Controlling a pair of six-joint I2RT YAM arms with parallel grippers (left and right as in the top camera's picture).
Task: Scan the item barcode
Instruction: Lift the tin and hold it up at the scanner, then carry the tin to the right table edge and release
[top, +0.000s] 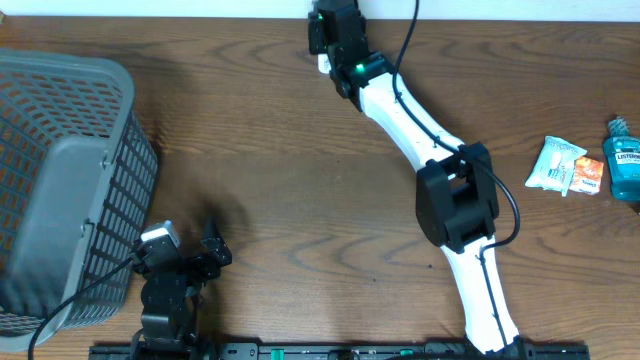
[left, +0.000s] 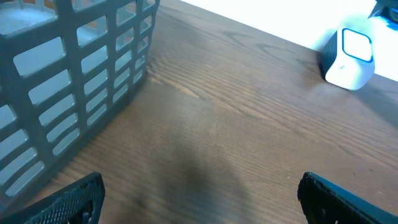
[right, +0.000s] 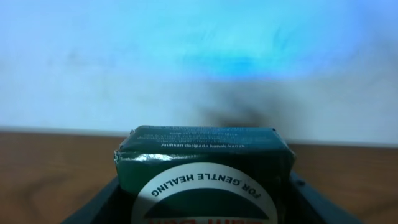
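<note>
The right gripper (right: 202, 206) clamps a green box (right: 205, 152) near the white scanner (left: 348, 59), likely presenting its barcode; left gripper (left: 200, 202) idle, spread apart.

1 grey basket (top: 60, 180), 1 white scanner (left: 348, 59), 1 dark green box (right: 205, 162), 1 blue mouthwash bottle (top: 622, 160), 1 white packet (top: 555, 162), 1 orange packet (top: 589, 176).

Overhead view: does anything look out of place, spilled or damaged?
Nothing stands out. The basket sits at far left, packets and a blue bottle at far right, nothing spilled. The green box in the right end effector shows no clear damage.
</note>
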